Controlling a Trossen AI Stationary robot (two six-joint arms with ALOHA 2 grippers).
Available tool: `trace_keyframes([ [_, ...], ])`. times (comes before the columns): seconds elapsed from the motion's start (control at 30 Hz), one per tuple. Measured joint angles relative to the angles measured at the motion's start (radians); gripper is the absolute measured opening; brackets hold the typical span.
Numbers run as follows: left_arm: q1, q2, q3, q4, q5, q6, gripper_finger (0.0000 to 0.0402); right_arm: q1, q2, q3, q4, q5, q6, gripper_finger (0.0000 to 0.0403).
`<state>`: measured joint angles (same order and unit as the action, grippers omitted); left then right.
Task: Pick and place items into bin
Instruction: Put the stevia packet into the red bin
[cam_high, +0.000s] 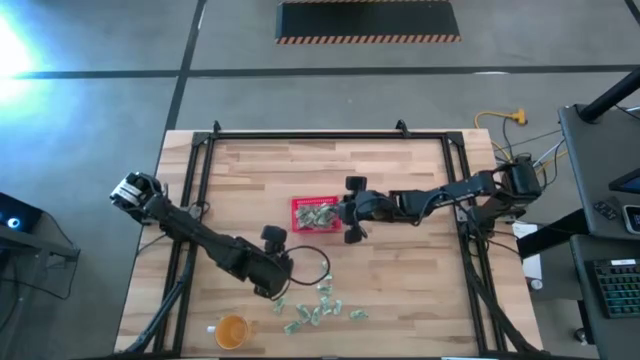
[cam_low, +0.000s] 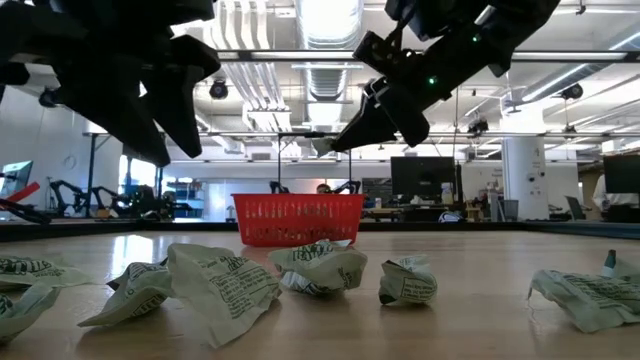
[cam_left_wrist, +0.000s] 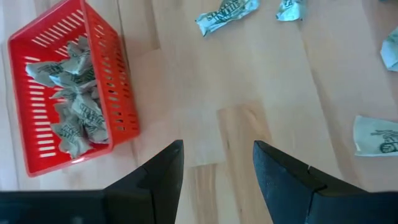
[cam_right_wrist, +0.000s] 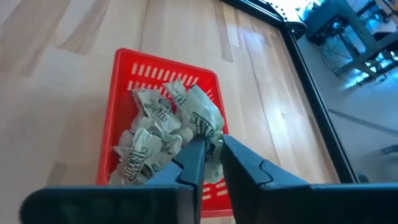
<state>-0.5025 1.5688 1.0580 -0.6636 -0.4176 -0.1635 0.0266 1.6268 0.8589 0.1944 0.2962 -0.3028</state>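
The red basket (cam_high: 315, 213) stands near the table's middle with several pale green packets (cam_right_wrist: 149, 137) inside. More packets (cam_high: 320, 305) lie loose on the wood toward the near edge, and the low view shows them up close (cam_low: 220, 285). My right gripper (cam_right_wrist: 211, 143) hangs over the basket's right side (cam_high: 345, 212), shut on one packet. My left gripper (cam_left_wrist: 214, 162) is open above bare wood (cam_high: 270, 283), between the basket (cam_left_wrist: 118, 81) and the loose packets (cam_left_wrist: 224, 15), touching nothing. My right gripper pinches one crumpled packet (cam_right_wrist: 208, 127) between its two fingers (cam_right_wrist: 193, 158), by the packet's edge nearest them. The packet is lifted clear, above the packets lying in the basket (cam_right_wrist: 124, 93). In the low view it shows as a pale scrap at the fingertips (cam_low: 322, 146), well above the basket (cam_low: 297, 218).
An orange cup (cam_high: 232, 330) stands near the table's near left corner. A black frame rail (cam_high: 330, 135) runs around the tabletop. A dark cable loop (cam_high: 315, 262) lies beside the left arm. Bare wood stretches along the far side and on the right.
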Motion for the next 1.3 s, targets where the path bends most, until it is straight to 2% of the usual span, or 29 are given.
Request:
trace_keyframes([
  [0.13, -0.005, 0.0, 0.0, 0.001, 0.009, -0.034, 0.0176, -0.01, 0.0, 0.0, 0.005, -0.029, -0.015, 0.0079],
  [0.27, -0.006, 0.0, 0.0, 0.015, 0.064, -0.044, 0.0176, -0.016, 0.0, 0.0, 0.005, -0.028, -0.015, 0.0113],
  [0.47, -0.011, 0.0, -0.004, 0.116, 0.287, -0.045, 0.0176, -0.011, -0.004, 0.0, -0.008, -0.03, -0.02, 0.014],
  [0.6, -0.023, 0.0, -0.03, 0.218, 0.409, -0.048, 0.0176, -0.011, -0.011, 0.001, -0.037, -0.081, -0.026, 0.0143],
  [0.87, -0.048, 0.013, -0.088, 0.247, 0.424, -0.145, 0.0176, -0.01, -0.037, 0.002, -0.107, -0.193, 0.001, 0.0131],
  [1.0, -0.051, 0.039, -0.134, 0.345, 0.446, -0.154, 0.0176, -0.004, -0.037, 0.002, -0.115, -0.201, 0.013, 0.0126],
  [1.3, -0.052, 0.084, -0.165, 0.363, 0.446, -0.146, 0.0176, 0.002, -0.037, 0.002, -0.113, -0.201, 0.016, 0.0127],
])
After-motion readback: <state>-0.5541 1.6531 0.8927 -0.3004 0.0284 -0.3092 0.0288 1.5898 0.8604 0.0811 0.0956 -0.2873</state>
